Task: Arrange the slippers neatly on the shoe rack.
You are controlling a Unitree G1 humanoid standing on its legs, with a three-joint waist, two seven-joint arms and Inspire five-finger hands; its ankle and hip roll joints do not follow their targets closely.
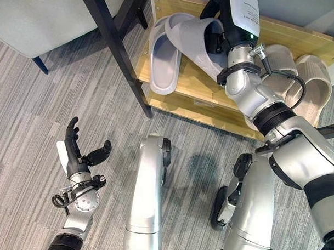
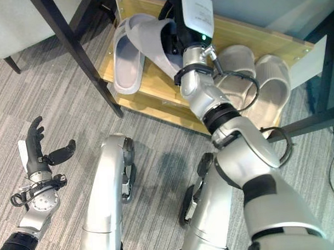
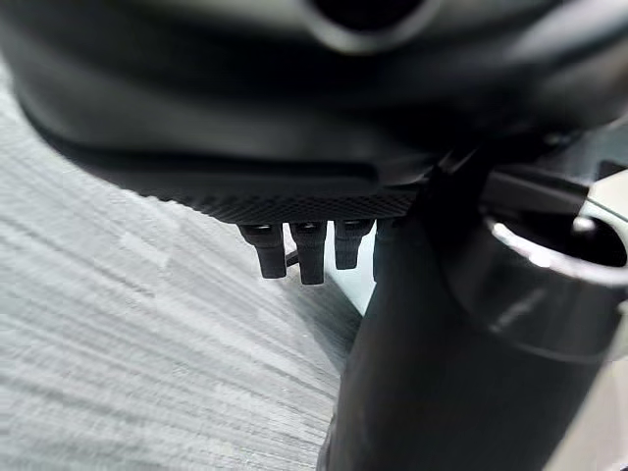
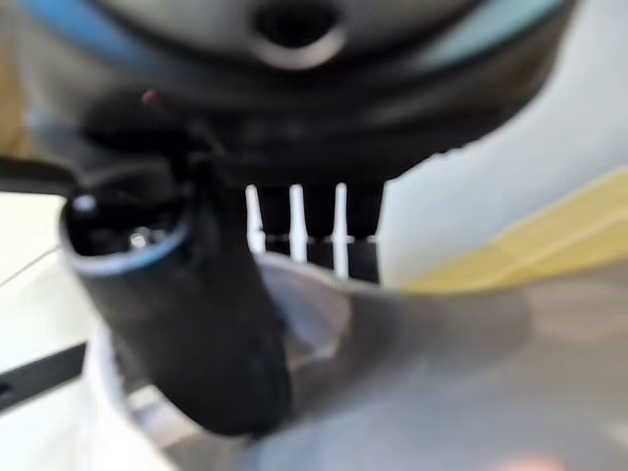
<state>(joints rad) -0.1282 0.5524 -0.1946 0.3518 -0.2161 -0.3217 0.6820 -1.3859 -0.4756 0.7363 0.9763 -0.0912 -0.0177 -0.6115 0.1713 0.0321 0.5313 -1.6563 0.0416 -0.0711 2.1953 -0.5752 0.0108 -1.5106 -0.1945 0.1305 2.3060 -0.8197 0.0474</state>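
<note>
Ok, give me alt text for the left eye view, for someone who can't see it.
The robot's right hand grips a pale grey rubber slipper over the wooden shoe rack shelf, tilted across its flat-lying grey mate. A beige slipper pair lies on the shelf's right end, while the left hand hangs open over grey carpet.

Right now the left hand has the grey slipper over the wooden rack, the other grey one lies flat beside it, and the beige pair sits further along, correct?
Not quite: the right hand holds the grey slipper over the wooden rack, as the left eye view shows. The left hand is open above the carpet. The other grey slipper and the beige pair are as you say.
</note>
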